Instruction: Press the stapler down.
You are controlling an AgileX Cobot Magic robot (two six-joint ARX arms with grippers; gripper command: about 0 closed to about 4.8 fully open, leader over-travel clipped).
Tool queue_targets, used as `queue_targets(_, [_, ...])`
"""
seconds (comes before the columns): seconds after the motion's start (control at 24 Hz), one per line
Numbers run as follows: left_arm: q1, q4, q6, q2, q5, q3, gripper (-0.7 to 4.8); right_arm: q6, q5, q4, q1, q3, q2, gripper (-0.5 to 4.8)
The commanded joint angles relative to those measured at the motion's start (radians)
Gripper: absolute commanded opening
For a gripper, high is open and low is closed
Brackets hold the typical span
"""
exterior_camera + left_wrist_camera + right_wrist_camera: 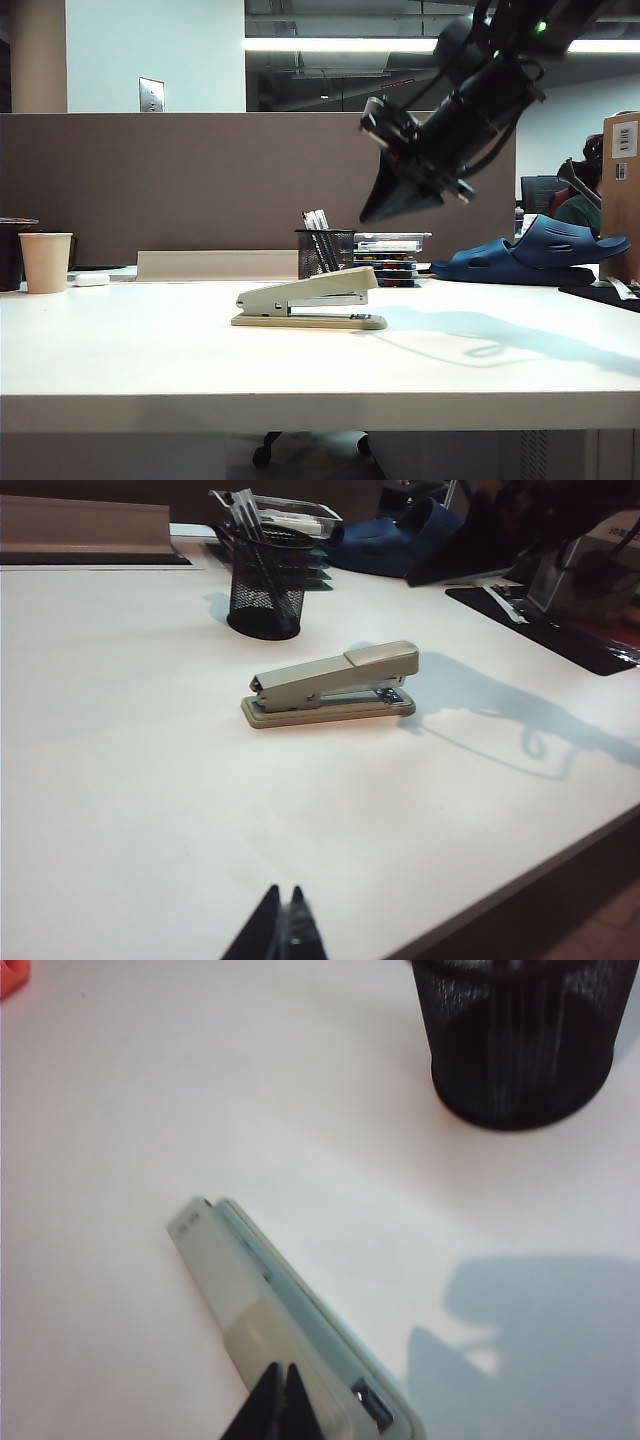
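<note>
The right arm reaches in from the upper right of the exterior view, angled steeply downward, and its right gripper [375,212] hangs in the air above the raised end of the stapler [310,299], clear of it. In the right wrist view the right gripper's fingertips [279,1405] are pressed together into one dark point over the stapler's top arm [270,1310]. The left gripper [283,930] appears only in its own wrist view, low over the near part of the white table [150,810], fingers pressed together and well apart from the stapler [335,683].

The stapler lies flat near the middle of the table [150,360], unpressed, its top arm sloping up toward the right.

Behind it stands a black mesh pen cup [325,253] holding a few pens. A paper cup [46,262] stands at the far left; its contents cannot be seen.

Only the exterior and left wrist views show the blue sandal [545,252] and stacked boxes [388,258].
</note>
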Motion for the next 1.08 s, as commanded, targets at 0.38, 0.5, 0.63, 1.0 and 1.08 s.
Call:
queue_targets(0.38, [0.0,-0.005,0.001,0.0,-0.087,0.001,-0.06,-0.039,0.004,0.016,-0.024,0.049,-0.159,-0.09])
queue_targets(0.5, [0.0,0.006,0.002,0.0,-0.15,0.001,-0.06,-0.063,0.071,0.011,-0.056,0.049,-0.252,-0.09])
queue_targets(0.63, [0.0,0.018,0.001,0.0,-0.209,0.001,-0.06,-0.09,0.109,0.011,-0.087,0.049,-0.329,-0.09])
queue_targets(1.0, [0.0,0.02,0.001,0.0,-0.287,0.001,-0.06,-0.137,0.208,-0.069,-0.193,0.049,-0.529,-0.09])
queue_targets(1.08, [0.0,0.021,0.002,0.0,-0.287,0.001,-0.06,-0.138,0.208,-0.101,-0.23,0.048,-0.574,-0.09])
